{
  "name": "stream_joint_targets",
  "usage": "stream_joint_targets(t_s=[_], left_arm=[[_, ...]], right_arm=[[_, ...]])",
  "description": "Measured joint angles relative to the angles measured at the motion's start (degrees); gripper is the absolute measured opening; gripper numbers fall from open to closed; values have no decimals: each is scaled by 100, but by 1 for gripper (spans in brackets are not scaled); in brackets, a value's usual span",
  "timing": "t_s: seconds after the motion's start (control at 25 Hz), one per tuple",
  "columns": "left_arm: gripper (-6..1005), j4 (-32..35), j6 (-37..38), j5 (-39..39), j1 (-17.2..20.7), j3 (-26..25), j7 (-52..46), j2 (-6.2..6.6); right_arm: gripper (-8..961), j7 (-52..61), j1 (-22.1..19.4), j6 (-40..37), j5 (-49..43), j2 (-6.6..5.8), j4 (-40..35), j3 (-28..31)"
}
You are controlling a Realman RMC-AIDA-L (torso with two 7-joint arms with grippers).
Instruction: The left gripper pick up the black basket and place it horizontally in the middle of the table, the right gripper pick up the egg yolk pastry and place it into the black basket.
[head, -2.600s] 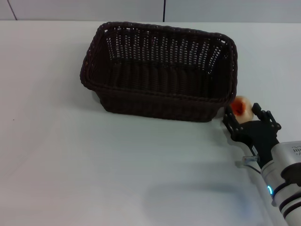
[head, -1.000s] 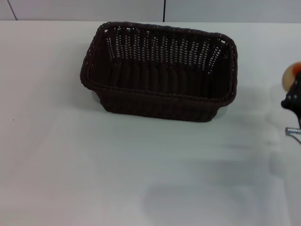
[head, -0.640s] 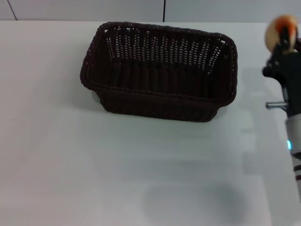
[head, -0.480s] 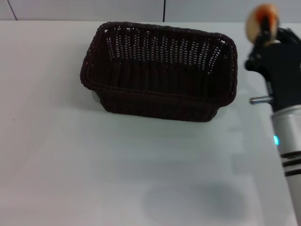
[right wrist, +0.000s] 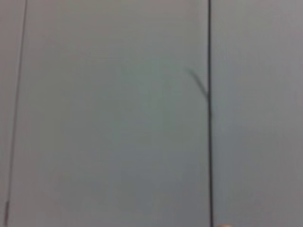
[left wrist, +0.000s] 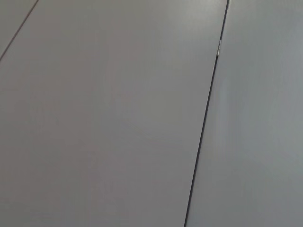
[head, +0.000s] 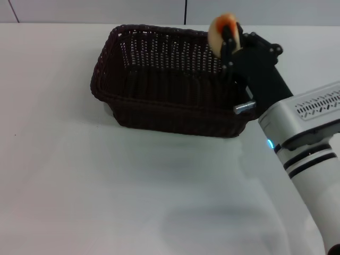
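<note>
The black basket (head: 175, 79), a large dark woven wicker basket, lies lengthwise on the white table (head: 106, 191) toward the back middle. My right gripper (head: 227, 35), black on a white arm with a blue light, is shut on the egg yolk pastry (head: 220, 29), a pale dome with an orange-red spot. It holds the pastry in the air above the basket's right part, near the far rim. My left gripper is out of view; the left wrist view shows only grey panels.
A grey wall with a dark seam (head: 185, 11) runs behind the table's far edge. The right arm's white forearm (head: 313, 159) crosses the table's right front area. Both wrist views show only grey panels with dark seams.
My right gripper has lifted the pastry from the table beside the basket's right end, risen, and swung left until it is over the basket. The basket has not moved.
</note>
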Motion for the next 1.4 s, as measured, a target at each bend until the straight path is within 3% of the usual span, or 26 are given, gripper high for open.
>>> stream_joint_targets(t_s=[0.28,0.4,0.44,0.48,0.56,0.6,0.76,0.96,1.4], left_arm=[[435,0,2,-47,0,0,0,0],[437,1,3,-48,0,12,0,-2],[437,10,3,-50,0,23,0,-7],[438,10,3,-50,0,23,0,-7],[439,53,11,-50,0,45,17,-9],[439,53,11,-50,0,45,17,-9],[441,205,42,-9,13,74,64,-16],[444,493,53,162,22,147,146,-9],[448,621,113,559,64,171,200,-43]], right_arm=[[172,7,-53,59,-105,-4,13,58],[218,-106,-260,-130,-109,13,81,210],[234,-316,-502,-511,-108,40,141,334],[300,-316,-502,-511,-108,40,141,334],[432,-495,-928,-1369,-74,52,198,512],[448,-495,-928,-1369,-74,52,198,512],[512,-507,-1587,-2214,-61,50,300,1066],[514,-514,-1943,-2434,-58,32,284,1491],[516,-640,-2130,-2428,-95,-17,255,1696]])
